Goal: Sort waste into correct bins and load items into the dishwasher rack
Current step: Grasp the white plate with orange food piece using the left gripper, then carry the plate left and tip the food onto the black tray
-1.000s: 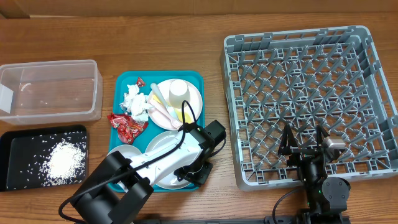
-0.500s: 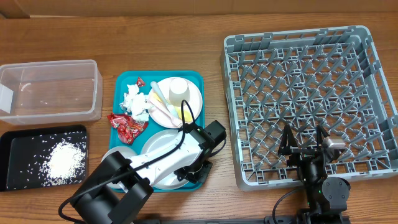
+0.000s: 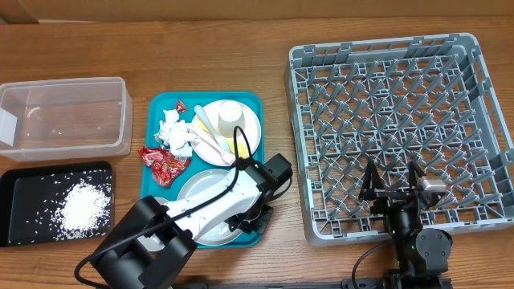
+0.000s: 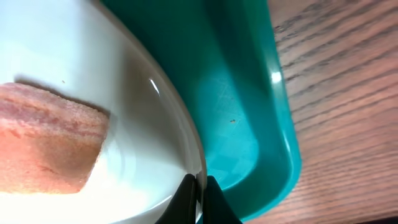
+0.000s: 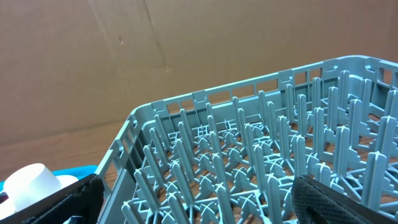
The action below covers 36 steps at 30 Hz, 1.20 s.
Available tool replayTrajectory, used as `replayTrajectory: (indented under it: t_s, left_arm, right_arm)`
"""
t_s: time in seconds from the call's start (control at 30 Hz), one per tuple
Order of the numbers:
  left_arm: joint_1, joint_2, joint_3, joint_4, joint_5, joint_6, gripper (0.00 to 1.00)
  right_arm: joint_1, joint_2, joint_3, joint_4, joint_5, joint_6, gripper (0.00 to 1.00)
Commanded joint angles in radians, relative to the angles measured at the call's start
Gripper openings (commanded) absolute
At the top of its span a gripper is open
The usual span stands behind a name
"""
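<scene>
From overhead, the left arm (image 3: 210, 205) crosses the plate (image 3: 193, 186) from 8 to 2 o'clock. At the left wrist, the left claw (image 4: 199, 196) shows only dark tips at 6 o'clock. The food piece (image 4: 43, 146) and the plate run off at 9 o'clock.

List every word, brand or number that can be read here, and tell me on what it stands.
No text can be read in any view.
Red snack wrappers: pale print, too small to read.
Clear plastic tub: white patch at its left end, no writing legible.
</scene>
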Motion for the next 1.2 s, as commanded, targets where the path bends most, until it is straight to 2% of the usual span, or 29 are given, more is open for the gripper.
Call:
replayTrajectory:
  t_s: [0.0, 0.67, 0.83, 0.97, 1.17]
  left_arm:
    - [-0.006, 0.007, 0.075, -0.032, 0.064, -0.035, 0.04]
    - [0.009, 0.005, 0.457, -0.280, 0.050, -0.025, 0.04]
    - [0.077, -0.003, 0.604, -0.377, 0.029, -0.026, 0.04]
    - [0.144, -0.014, 0.660, -0.462, -0.081, -0.029, 0.04]
    - [0.240, -0.061, 0.721, -0.534, -0.145, -0.108, 0.04]
  right_arm:
    - [-0.006, -0.008, -0.010, 0.006, 0.006, -0.007, 1.00]
    - [-0.006, -0.008, -0.010, 0.006, 0.006, -0.007, 1.00]
    - [-0.006, -0.008, -0.010, 0.006, 0.006, -0.007, 1.00]
    - [-0.006, -0.008, -0.010, 0.006, 0.006, -0.007, 1.00]
    - [-0.006, -0.008, -0.010, 0.006, 0.006, -0.007, 1.00]
